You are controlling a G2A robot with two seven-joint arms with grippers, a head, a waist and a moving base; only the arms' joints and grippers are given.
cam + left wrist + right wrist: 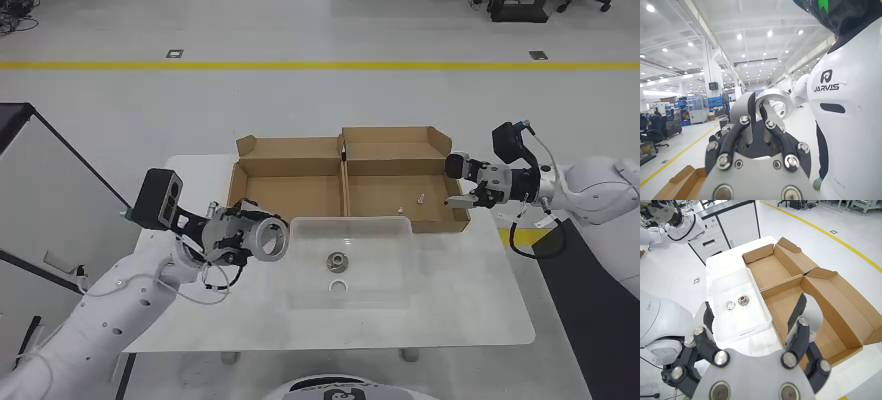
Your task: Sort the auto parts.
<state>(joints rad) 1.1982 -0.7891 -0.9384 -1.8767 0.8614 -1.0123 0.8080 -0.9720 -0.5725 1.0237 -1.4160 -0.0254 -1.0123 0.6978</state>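
Ribbed black pads [797,311] of the right gripper [754,298] gape wide at the cardboard box's [390,195] 3 o'clock edge. Left gripper [757,108] pinches a smooth aluminium ring [778,94], 9 o'clock of the clear plastic tray [350,221].

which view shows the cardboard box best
Top view: the cardboard box sits whole, both compartments and back flaps open to the camera. The right wrist view shows most of it, at a slant. The left wrist view catches one corner flap.
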